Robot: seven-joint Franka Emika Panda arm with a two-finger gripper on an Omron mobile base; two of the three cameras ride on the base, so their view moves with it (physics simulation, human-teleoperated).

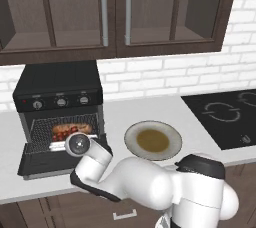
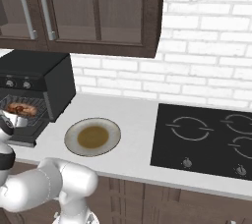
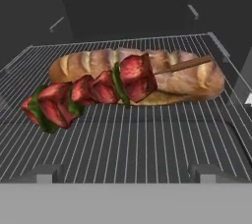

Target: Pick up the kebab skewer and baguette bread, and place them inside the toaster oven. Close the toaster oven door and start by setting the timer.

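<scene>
Both foods already in place: baguette bread [image 3: 142, 75] lying across the wire rack [image 3: 128, 144] inside the toaster oven [image 1: 59, 97], kebab skewer [image 3: 93, 93] leaning on its near side, stick end resting over the loaf's right part. End effector [image 3: 126, 174] released, fingers spread wide and empty, just in front of the rack. Toaster oven door [image 1: 45, 164] down flat on the tabletop [image 1: 125, 114], left of the plate [image 1: 152, 140]. Next, by judgement: push the slid-out rack forward into the oven, back straight out without brushing the skewer, drop below the door's near edge, then push up along the hinge arc from the middle of the panel. Best slow near the top, so the rack and the food do not jolt. Timer knob [image 1: 84, 100] afterwards.
</scene>
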